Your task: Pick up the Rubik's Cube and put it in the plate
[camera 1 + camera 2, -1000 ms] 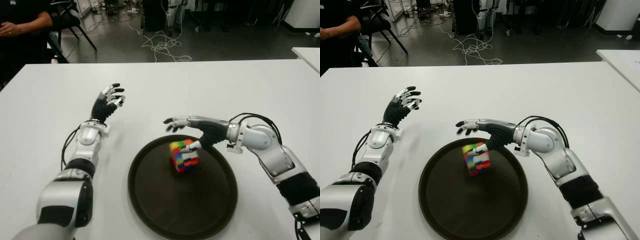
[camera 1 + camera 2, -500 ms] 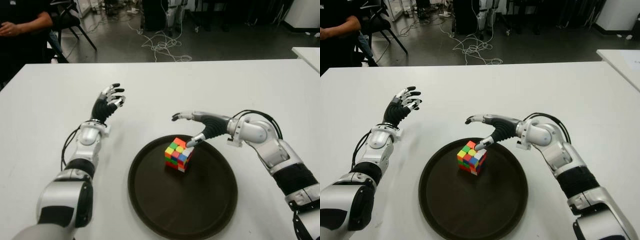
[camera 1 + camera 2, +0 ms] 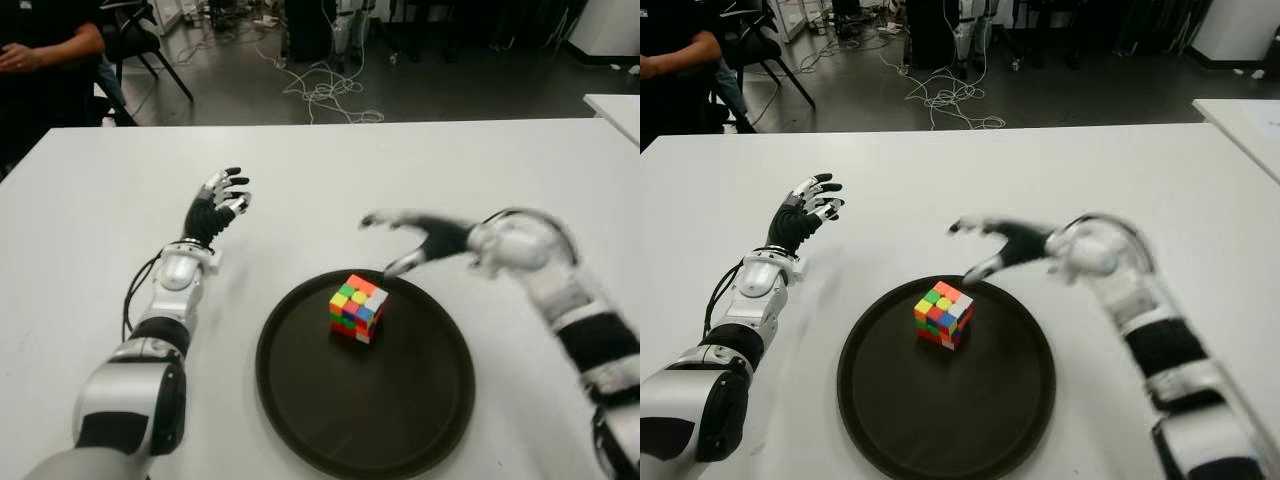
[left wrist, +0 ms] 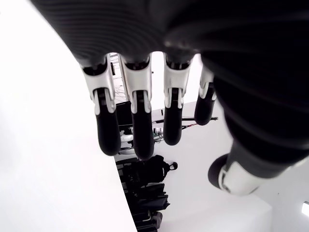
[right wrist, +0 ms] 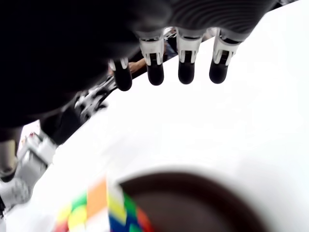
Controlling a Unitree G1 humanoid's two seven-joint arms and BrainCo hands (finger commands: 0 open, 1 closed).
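Using the plate (image 3: 300, 400) as our landmark, near to far. The near half of its dark floor is bare. The Rubik's Cube (image 3: 357, 308) sits inside the plate, a bit toward the far side of centre, flat on the floor and touching no hand. We judge the placing itself done; only the retreat is left.

Just beyond the plate's far-right rim is the right hand (image 3: 415, 240), fingers spread and holding nothing, apart from the cube and above the rim. Its own wrist view shows the fingers (image 5: 186, 67) extended with the cube (image 5: 101, 212) below, well clear.

To the far left of the plate, well apart from it, the left hand (image 3: 217, 205) shows over the desk (image 3: 450, 170), fingers relaxed and empty; whether it touches the desk we cannot tell.

Risks: the thumb of the right hand hangs low near the plate's far rim, so a retreat that dips could clip the rim and shove the plate, or sweep back into the cube and knock it. The cube stands close to that rim, so a jolt could tip it.

Room: wide bare desk behind and to the right of the plate, nothing there to catch. The desk's far edge lies well beyond the plate, and past it are a floor with loose cables (image 3: 325, 95) and a seated person (image 3: 45, 60) at far left.
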